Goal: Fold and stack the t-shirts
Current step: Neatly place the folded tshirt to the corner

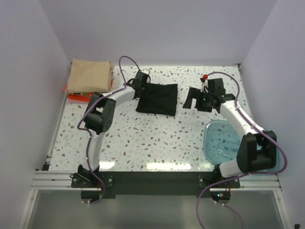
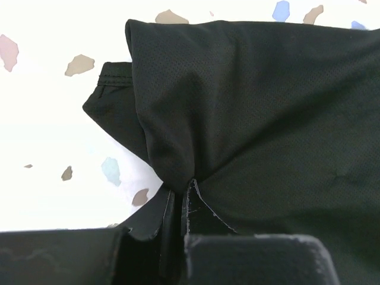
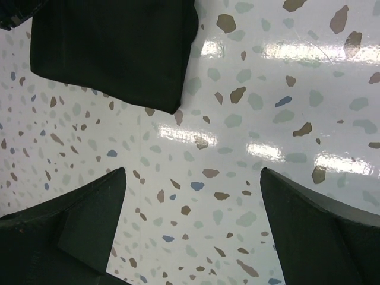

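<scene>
Red-orange t-shirt, upper left of top view: mostly hidden under tan t-shirt. Black t-shirt: cut off at right edge of left wrist view, top edge of right wrist view. Teal bowl, lower right: partly under right arm. Small red object, upper right: unidentifiable.

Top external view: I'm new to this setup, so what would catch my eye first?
The folded black t-shirt at mid-table, its left edge pinched by the left gripper. The right gripper hangs open beside it; a folded tan t-shirt lies on a red-orange t-shirt in the far left corner.
</scene>
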Controlling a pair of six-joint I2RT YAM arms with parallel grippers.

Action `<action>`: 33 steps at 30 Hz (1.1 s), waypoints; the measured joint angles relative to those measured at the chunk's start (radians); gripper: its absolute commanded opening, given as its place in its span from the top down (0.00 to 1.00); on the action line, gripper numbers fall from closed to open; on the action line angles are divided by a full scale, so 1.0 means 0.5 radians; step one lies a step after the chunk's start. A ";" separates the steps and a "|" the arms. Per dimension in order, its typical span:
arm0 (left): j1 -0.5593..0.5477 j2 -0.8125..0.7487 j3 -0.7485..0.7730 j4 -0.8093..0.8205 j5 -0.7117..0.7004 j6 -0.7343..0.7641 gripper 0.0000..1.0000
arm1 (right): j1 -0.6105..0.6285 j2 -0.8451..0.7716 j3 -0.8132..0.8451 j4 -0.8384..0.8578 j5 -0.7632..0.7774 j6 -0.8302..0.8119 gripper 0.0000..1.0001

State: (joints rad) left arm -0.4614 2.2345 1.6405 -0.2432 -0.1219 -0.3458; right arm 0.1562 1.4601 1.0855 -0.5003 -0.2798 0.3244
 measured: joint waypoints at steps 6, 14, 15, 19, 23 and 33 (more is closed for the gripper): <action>-0.029 -0.050 0.001 -0.153 -0.304 0.214 1.00 | 0.000 -0.113 -0.026 -0.002 0.090 -0.022 0.01; 0.053 -0.178 0.002 -0.236 -0.664 0.795 1.00 | 0.000 -0.237 -0.029 -0.007 0.230 -0.039 0.01; 0.073 -0.204 0.008 -0.237 -0.704 0.871 1.00 | 0.000 -0.243 -0.029 -0.008 0.248 -0.040 0.01; 0.152 -0.277 0.094 -0.235 -0.816 1.115 1.00 | 0.000 -0.249 -0.029 -0.010 0.281 -0.040 0.01; 0.217 -0.366 0.159 -0.233 -0.878 1.315 1.00 | 0.000 -0.249 -0.029 -0.016 0.301 -0.040 0.01; 0.256 -0.510 0.345 -0.256 -0.924 1.604 1.00 | 0.000 -0.249 -0.029 -0.018 0.315 -0.040 0.02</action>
State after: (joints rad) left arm -0.3332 1.9797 1.8130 -0.3710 -0.5838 0.4561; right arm 0.1562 1.3357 1.0710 -0.5091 -0.1223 0.3042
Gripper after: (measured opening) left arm 0.049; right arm 0.985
